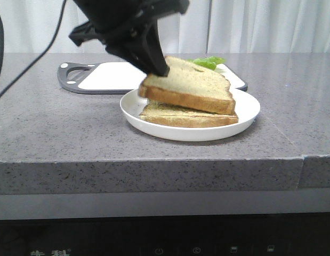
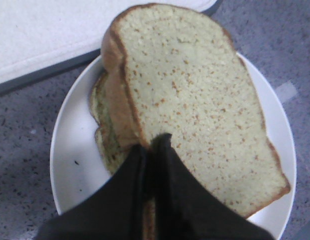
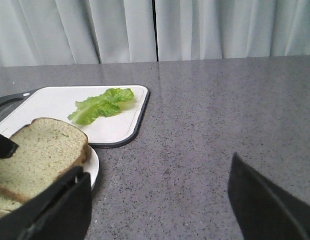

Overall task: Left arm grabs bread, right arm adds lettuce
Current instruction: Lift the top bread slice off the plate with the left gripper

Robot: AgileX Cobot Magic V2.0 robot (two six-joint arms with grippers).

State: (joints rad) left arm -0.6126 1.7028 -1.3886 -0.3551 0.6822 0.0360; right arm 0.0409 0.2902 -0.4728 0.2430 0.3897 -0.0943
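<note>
left gripper [image 1: 158, 68] clamped on the bread [image 1: 188, 85], tilting it above the plate [image 1: 247, 114]; next, the wide-apart right gripper [image 3: 157, 200] must fetch the lettuce [image 3: 100, 105].

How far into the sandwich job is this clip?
Done: the left gripper has clamped the top bread and tilted one edge up off the lower slice on the plate. In hand: holding that gap. Left: the lettuce lies untouched on the cutting board; the right gripper is open and empty.
</note>
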